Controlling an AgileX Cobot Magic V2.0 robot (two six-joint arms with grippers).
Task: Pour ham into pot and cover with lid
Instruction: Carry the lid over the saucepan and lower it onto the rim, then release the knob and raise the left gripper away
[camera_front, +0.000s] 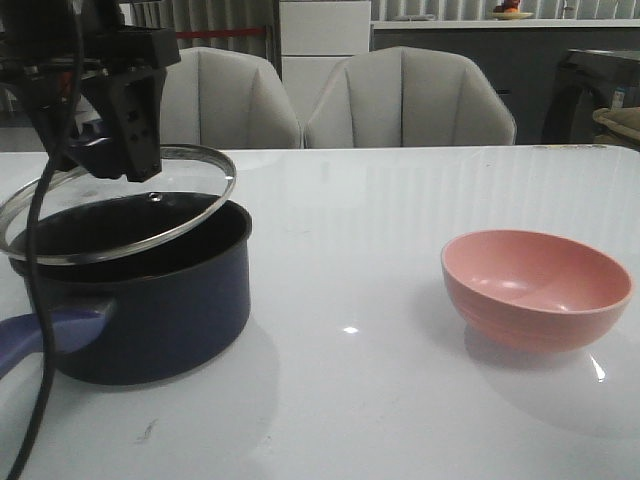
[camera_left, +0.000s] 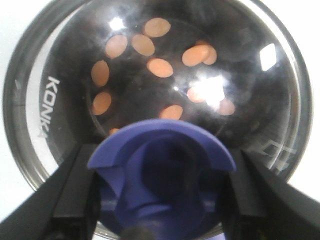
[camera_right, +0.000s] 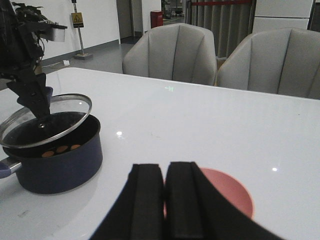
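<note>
left gripper (camera_left: 162, 192) clamped on blue knob of round glass lid (camera_front: 120, 205), tilted above dark navy saucepan (camera_front: 150, 305) at left, orange-pink ham slices (camera_left: 160, 67) inside, right gripper (camera_right: 164, 187) pressed together, salmon-pink bowl (camera_front: 535, 290) at right

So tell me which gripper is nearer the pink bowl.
Right. The right gripper hangs back from the pink bowl, fingers together and empty. The left gripper is across the table, holding the lid by its knob, tilted over the pot.
</note>
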